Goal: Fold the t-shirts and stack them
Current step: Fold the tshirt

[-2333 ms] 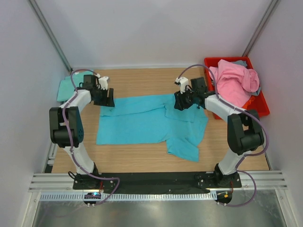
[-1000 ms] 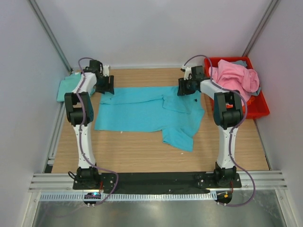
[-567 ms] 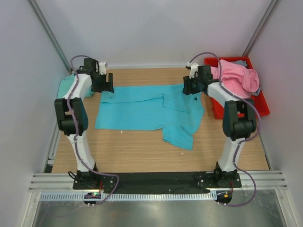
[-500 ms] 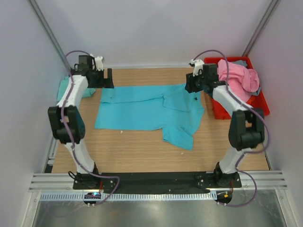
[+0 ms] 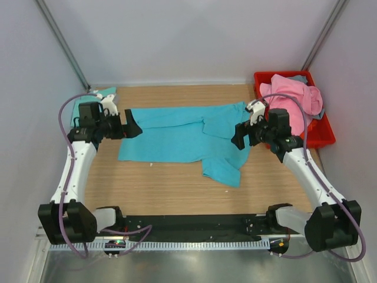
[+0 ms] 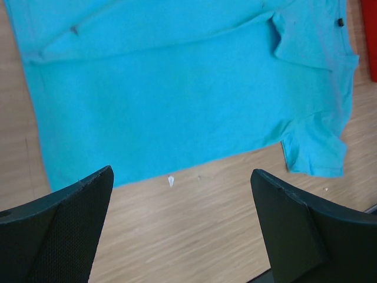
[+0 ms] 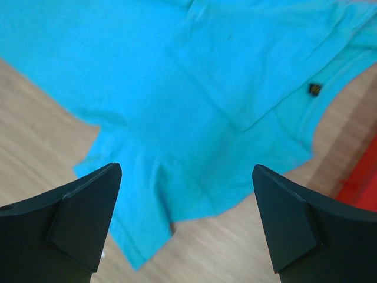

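A turquoise-blue t-shirt (image 5: 182, 134) lies spread flat across the middle of the table, one sleeve (image 5: 222, 171) pointing toward the near edge. It fills the upper part of the left wrist view (image 6: 177, 100) and the right wrist view (image 7: 194, 88). My left gripper (image 5: 132, 125) hovers at the shirt's left end, open, with only bare wood between its fingers (image 6: 65, 230). Over the shirt's right end, my right gripper (image 5: 237, 137) is open too and holds nothing (image 7: 185, 224). A pink t-shirt (image 5: 293, 103) is heaped in the bin over a grey-blue one (image 5: 300, 77). A mint-green one (image 5: 106, 92) lies at the far left.
The red plastic bin (image 5: 323, 132) stands at the far right corner, and its edge shows in the right wrist view (image 7: 362, 183). Bare wooden tabletop (image 5: 171, 188) lies between the shirt and the arm bases. White walls close in the table's left, right and far sides.
Both grippers have opened and let go of the shirt's far edge. Both arms have risen, now hovering at the shirt's two ends. The shirt lies flat.
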